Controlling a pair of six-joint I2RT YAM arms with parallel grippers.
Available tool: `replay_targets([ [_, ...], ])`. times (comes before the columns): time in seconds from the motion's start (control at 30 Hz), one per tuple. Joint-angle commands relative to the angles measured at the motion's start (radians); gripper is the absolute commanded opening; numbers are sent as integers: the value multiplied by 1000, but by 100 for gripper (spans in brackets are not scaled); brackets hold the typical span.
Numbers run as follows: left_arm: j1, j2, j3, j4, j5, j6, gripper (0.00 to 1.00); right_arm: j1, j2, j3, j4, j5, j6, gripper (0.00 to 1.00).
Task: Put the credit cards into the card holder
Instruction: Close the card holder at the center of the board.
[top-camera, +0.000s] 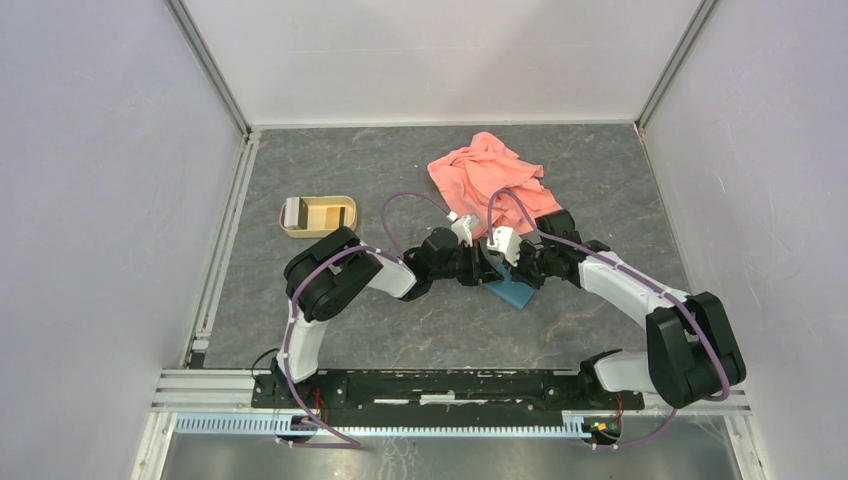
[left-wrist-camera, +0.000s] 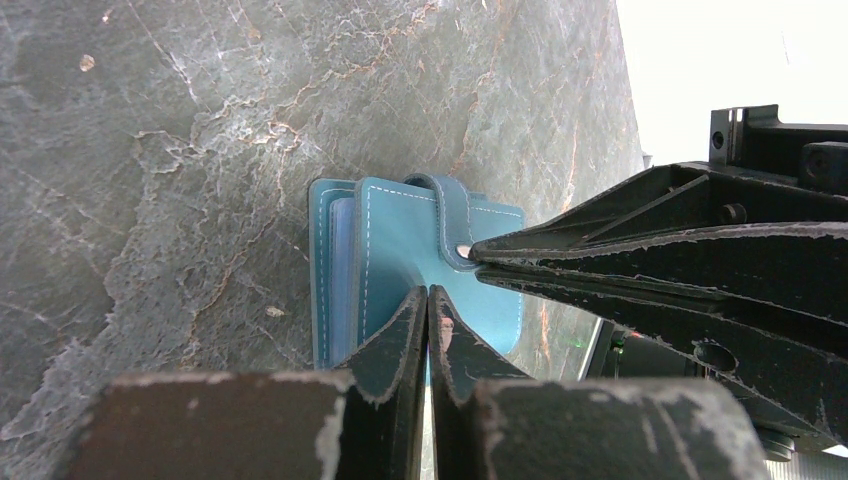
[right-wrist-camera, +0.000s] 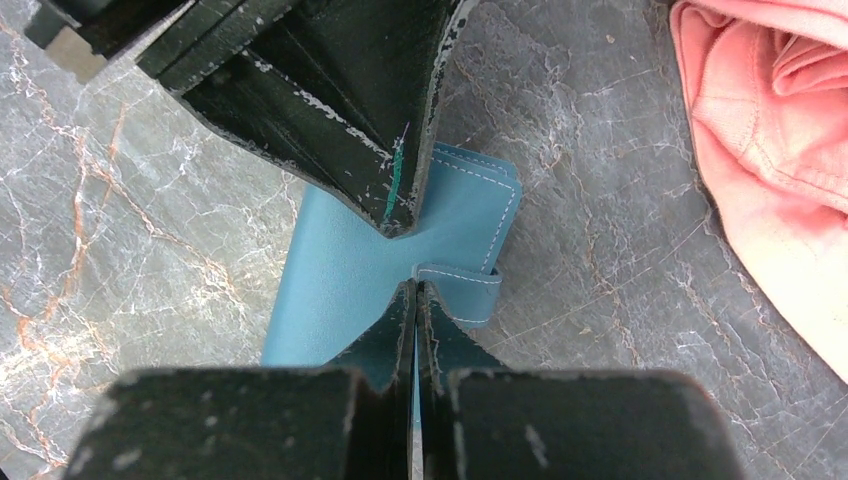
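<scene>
The teal card holder lies folded shut on the table between both arms. In the left wrist view the card holder shows its strap and snap button. My left gripper is shut, with its tips touching the cover. My right gripper is shut, with its tips at the snap on the strap. In the right wrist view my right gripper meets the strap end, and my left gripper comes in from above. No credit cards show.
A salmon-pink cloth lies crumpled just behind the grippers and also shows in the right wrist view. A tan tray stands at the left with a greyish piece in it, too small to identify. White walls close three sides.
</scene>
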Motion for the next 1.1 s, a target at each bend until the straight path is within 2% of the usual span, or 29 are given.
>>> replay_targets([
  [0.0, 15, 25, 3, -88, -38, 7, 10, 0, 6, 4, -32, 29, 0, 0],
  [0.3, 15, 26, 5, -89, -37, 6, 10, 0, -21, -17, 1, 71, -11, 0],
  [0.8, 15, 28, 12, -93, -36, 6, 10, 16, -11, -17, -70, -30, -87, 0],
  [1.07, 15, 28, 12, -95, -36, 7, 10, 31, 5, -15, -79, -38, -85, 8],
])
